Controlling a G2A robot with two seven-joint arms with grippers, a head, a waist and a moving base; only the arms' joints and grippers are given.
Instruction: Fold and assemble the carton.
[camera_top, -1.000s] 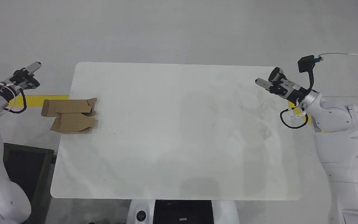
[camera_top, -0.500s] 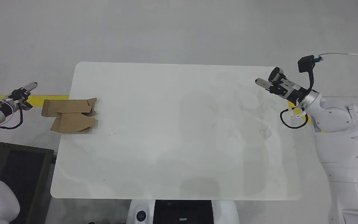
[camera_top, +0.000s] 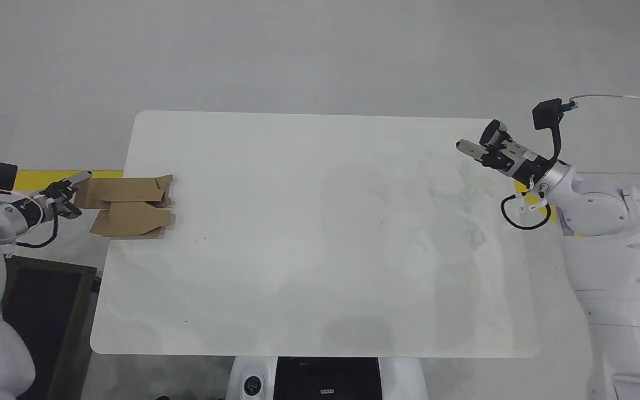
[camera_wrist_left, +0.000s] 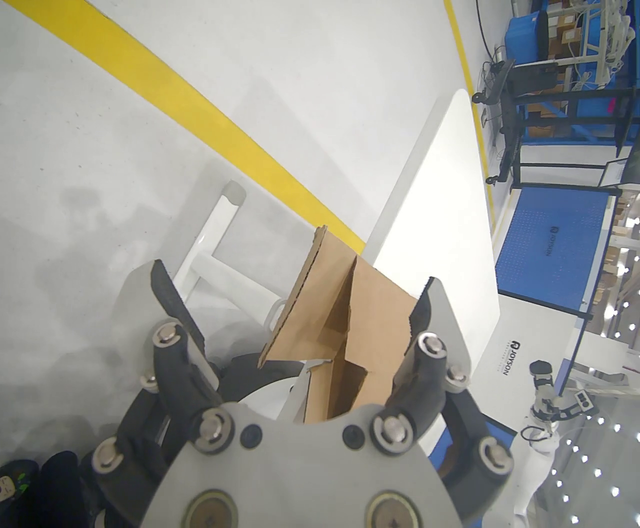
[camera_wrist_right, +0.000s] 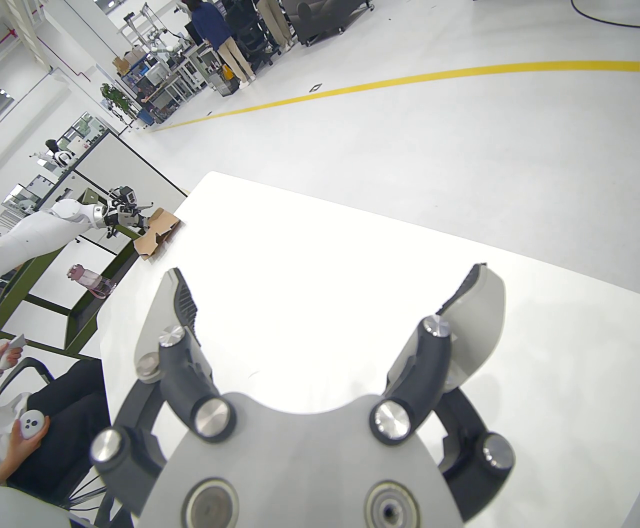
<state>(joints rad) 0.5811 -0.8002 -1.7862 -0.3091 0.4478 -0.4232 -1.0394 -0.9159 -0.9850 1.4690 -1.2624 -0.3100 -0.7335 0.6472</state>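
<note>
Now: carton (camera_top: 125, 205) lies flat, not yet folded, at the desk's (camera_top: 330, 230) left edge, its outer end hanging past the rim over the floor. Left gripper (camera_top: 70, 185) is at that overhanging end, jaws wide, one on each side of the board and not closed on it. From the left wrist, the carton (camera_wrist_left: 345, 320) lines up between the jaws; how deep it sits I cannot tell. Right gripper (camera_top: 466, 147) hangs over the desk's right edge, well apart from the carton, jaws wide and empty.

Step in hand, as I judge it: first grasp on the overhang. To do it well:
- Take the board well into the jaws before closing; a bite at the very lip may slip or crease it.
- Close on a full panel, not a loose flap.
- Draw the carton inward, towards desk centre, keeping it level so the rim doesn't catch it.

Edges and room: the desk rim runs under the carton, close to the lower jaw, so watch that clearance. Bare desk stretches between carton and right gripper, enough room for folding with both arms.
</note>
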